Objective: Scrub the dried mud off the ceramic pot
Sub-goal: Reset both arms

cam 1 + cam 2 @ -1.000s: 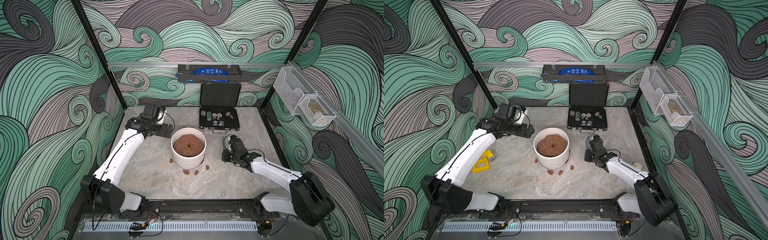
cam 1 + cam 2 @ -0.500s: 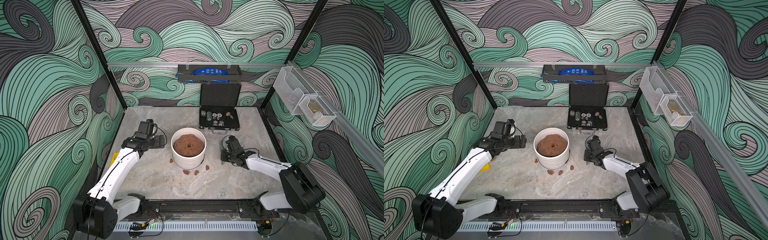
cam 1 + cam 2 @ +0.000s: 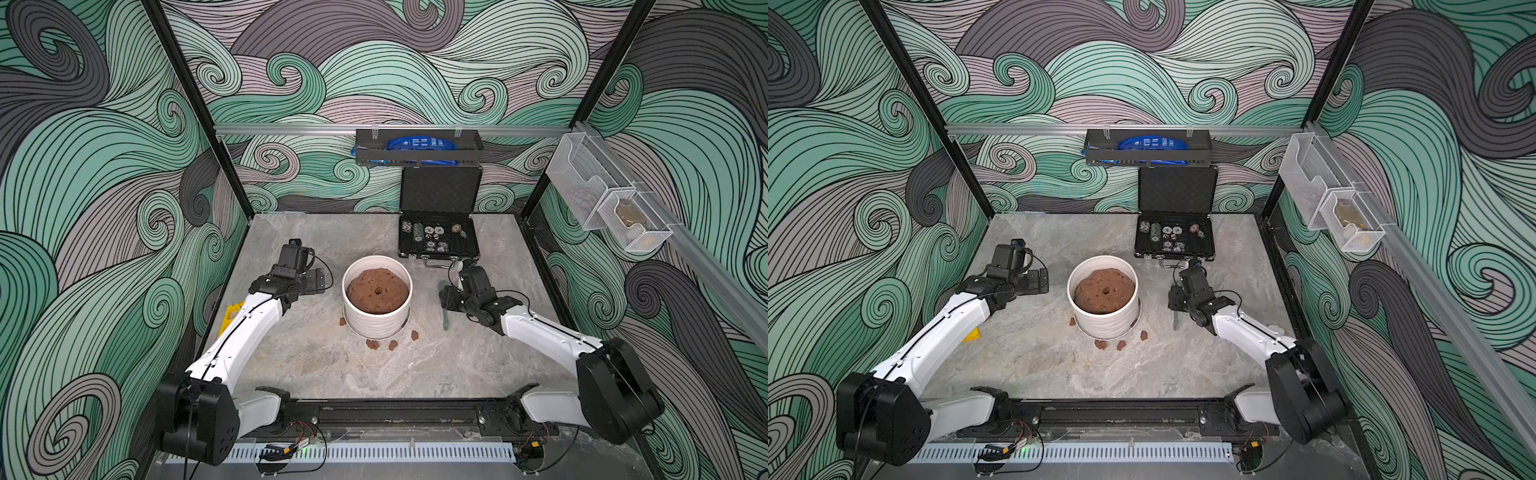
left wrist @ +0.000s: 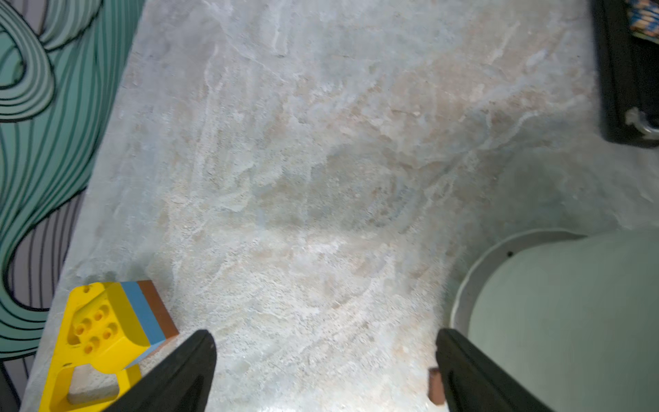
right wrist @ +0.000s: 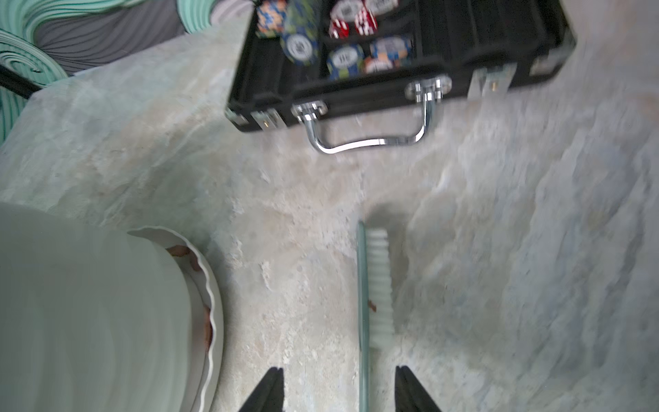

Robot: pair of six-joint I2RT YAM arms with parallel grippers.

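Observation:
The white ribbed ceramic pot [image 3: 376, 326] [image 3: 1105, 322] stands mid-table on a scalloped saucer [image 5: 214, 303], filled with a brown soil mound. Small lumps of dried mud [image 3: 372, 343] [image 3: 1121, 344] lie on the table around its base, and one lump [image 4: 435, 390] sits by my left finger. A reddish smear [image 5: 207, 328] shows on the saucer. My left gripper [image 3: 318, 282] [image 4: 324, 342] hangs open and empty just left of the pot [image 4: 570, 321]. My right gripper [image 3: 444, 296] [image 5: 338, 374] is open right of the pot. A pale green brush [image 5: 378, 285] [image 3: 445, 318] lies on the table between its jaws.
An open black chip case [image 3: 438, 249] [image 5: 392, 71] stands behind the right gripper, its chrome handle [image 5: 371, 142] facing the brush. A yellow toy block [image 4: 107, 331] [image 3: 230, 316] lies at the table's left edge under my left arm. A black shelf [image 3: 417, 156] hangs on the back wall.
My right jaws have gone from shut to open, and the brush now lies loose on the table. My left arm has drawn back a little towards the front left.

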